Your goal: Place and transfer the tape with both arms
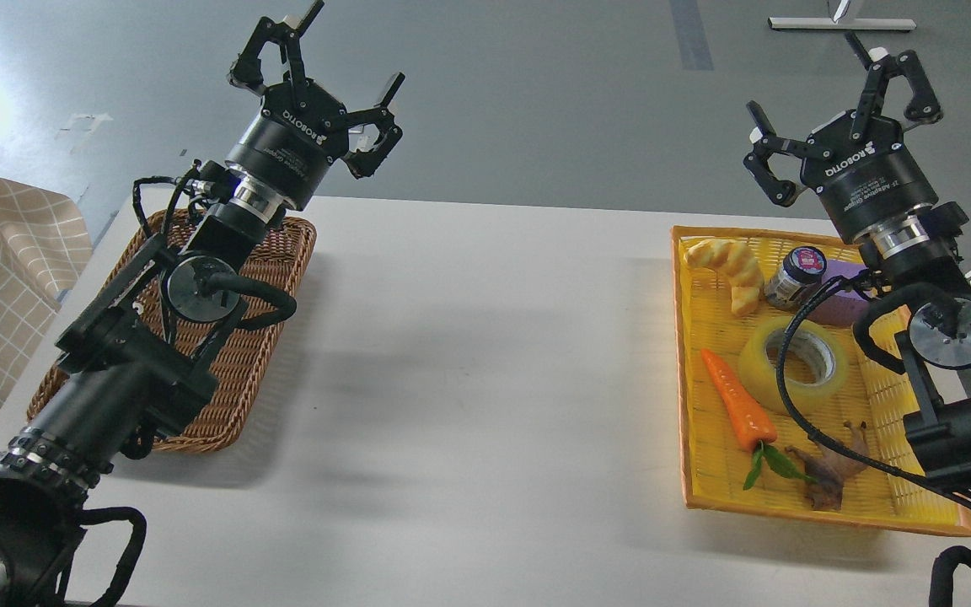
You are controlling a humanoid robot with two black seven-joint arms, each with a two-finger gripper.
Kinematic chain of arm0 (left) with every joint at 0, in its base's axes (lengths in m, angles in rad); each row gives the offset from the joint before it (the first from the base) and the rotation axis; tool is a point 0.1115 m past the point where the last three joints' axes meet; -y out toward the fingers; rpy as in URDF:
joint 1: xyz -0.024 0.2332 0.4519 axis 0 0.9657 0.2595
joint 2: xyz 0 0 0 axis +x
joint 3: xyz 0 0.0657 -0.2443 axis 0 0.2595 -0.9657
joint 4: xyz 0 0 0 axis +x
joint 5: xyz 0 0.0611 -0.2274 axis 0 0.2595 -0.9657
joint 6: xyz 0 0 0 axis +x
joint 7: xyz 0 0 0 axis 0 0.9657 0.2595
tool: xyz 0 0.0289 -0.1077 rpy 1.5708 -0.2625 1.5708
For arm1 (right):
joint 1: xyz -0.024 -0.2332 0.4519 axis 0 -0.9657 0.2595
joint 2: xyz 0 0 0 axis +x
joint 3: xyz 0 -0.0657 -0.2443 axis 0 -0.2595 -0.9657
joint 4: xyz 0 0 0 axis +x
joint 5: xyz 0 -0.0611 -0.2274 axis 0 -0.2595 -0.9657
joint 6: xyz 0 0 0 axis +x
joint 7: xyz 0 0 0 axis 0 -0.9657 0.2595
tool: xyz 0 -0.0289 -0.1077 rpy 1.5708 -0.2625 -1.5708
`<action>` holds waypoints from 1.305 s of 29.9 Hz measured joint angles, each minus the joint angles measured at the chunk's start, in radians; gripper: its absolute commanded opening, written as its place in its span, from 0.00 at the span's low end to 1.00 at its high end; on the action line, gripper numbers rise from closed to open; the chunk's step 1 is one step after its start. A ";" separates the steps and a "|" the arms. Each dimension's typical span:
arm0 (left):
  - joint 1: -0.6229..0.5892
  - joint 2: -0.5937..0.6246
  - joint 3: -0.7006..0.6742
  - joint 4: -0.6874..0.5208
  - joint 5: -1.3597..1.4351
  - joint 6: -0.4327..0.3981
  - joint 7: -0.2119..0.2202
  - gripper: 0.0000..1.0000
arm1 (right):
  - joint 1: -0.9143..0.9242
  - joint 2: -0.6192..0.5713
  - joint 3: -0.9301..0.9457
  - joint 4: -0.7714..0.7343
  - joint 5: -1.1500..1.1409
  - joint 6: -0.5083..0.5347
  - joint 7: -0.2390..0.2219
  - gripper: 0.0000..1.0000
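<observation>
Lying flat at the right of the frame, the tape [797,364] sits in the middle of a yellow tray [873,506], its pale core facing up and a black cable from the right arm crossing over it. Just left of it lies an orange carrot [734,410] with green leaves; above it are a croissant [730,268], a small dark-lidded jar [795,276] and a purple block [841,305], and a brown ginger root [831,472] lies below. The right gripper [844,93] hangs above the tray's upper edge with its fingers spread wide, holding nothing. Across the frame, the left gripper [317,80] is likewise splayed and empty, raised over the far end of a brown wicker basket [233,405] at the left. Both containers rest on a plain white table [485,379] marked with soft shadows. Beyond it stretches a grey floor [536,84], bright with glare at the upper left, and a checked beige cloth [5,253] shows at the left edge.
</observation>
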 measured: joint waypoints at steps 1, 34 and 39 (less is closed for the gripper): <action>0.000 0.000 0.000 0.000 0.000 0.000 0.000 0.98 | 0.000 0.000 0.000 0.000 0.000 0.000 0.000 1.00; -0.004 -0.001 -0.002 -0.003 0.000 0.000 0.000 0.98 | 0.036 -0.287 -0.226 0.001 -0.064 0.000 -0.001 1.00; -0.004 -0.001 -0.003 -0.003 0.000 0.000 0.000 0.98 | 0.075 -0.330 -0.309 0.006 -0.203 0.000 0.005 1.00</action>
